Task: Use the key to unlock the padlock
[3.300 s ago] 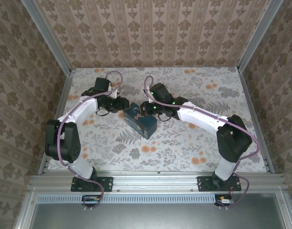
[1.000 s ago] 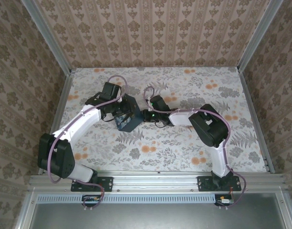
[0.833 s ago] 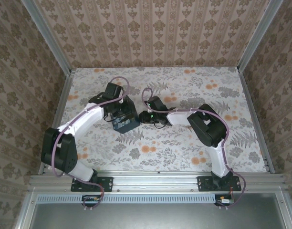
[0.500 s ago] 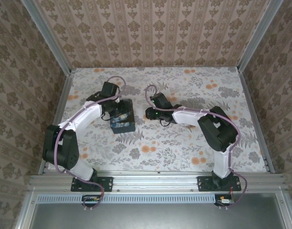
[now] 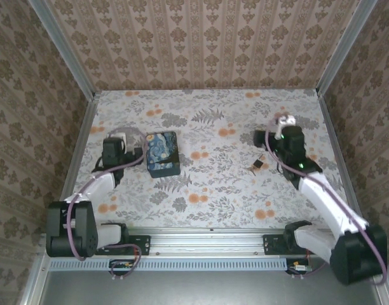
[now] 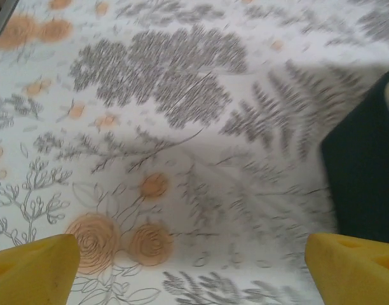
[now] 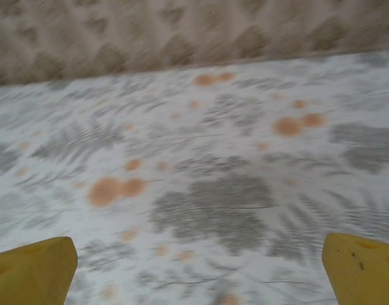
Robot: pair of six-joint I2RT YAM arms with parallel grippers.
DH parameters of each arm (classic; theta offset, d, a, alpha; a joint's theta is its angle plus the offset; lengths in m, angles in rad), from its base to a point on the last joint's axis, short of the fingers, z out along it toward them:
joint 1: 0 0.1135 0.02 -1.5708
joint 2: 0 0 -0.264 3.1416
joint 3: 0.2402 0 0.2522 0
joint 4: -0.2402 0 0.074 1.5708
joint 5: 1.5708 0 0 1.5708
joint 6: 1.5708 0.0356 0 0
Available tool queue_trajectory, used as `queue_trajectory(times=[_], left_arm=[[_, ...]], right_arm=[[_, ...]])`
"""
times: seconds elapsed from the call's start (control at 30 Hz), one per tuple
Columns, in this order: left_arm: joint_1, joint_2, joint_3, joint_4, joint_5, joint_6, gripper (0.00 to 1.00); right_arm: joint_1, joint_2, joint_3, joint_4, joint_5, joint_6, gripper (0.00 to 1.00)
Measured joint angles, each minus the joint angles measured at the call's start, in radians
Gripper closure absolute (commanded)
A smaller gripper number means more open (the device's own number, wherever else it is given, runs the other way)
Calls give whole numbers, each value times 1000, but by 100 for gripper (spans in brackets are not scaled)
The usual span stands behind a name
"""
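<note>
As I watch from above, padlock [image 5: 258, 163]: small dark item lying on the counter [image 5: 213, 190], just left of my right arm's wrist, well apart from the dark-blue box [image 5: 163, 154].
Left gripper [image 6: 194, 267]: jaws spread wide over the counter, box just to its right.
Right gripper [image 7: 197, 265]: jaws spread wide over flowered counter.

a lab test booth: wallpapered walls [image 5: 207, 44], aluminium frame [image 5: 207, 241], floral table [image 5: 213, 184].
</note>
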Motion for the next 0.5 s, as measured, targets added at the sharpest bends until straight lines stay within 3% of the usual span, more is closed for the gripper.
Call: queue_trajectory(times=[0.1, 0.2, 0.27, 0.4, 0.5], left_arm=[[21, 91, -101, 245, 12, 55, 0], [33, 188, -127, 446, 42, 81, 0], [51, 246, -143, 591, 60, 87, 0], [47, 283, -132, 642, 68, 109, 0], [26, 283, -127, 679, 64, 125, 0]], right_arm=[[-109, -14, -210, 192, 14, -6, 0], [-195, 151, -315, 340, 14, 5, 0], [-202, 260, -322, 441, -1, -6, 0], [-164, 473, -261, 665, -33, -61, 0], [-126, 529, -247, 747, -46, -92, 0]])
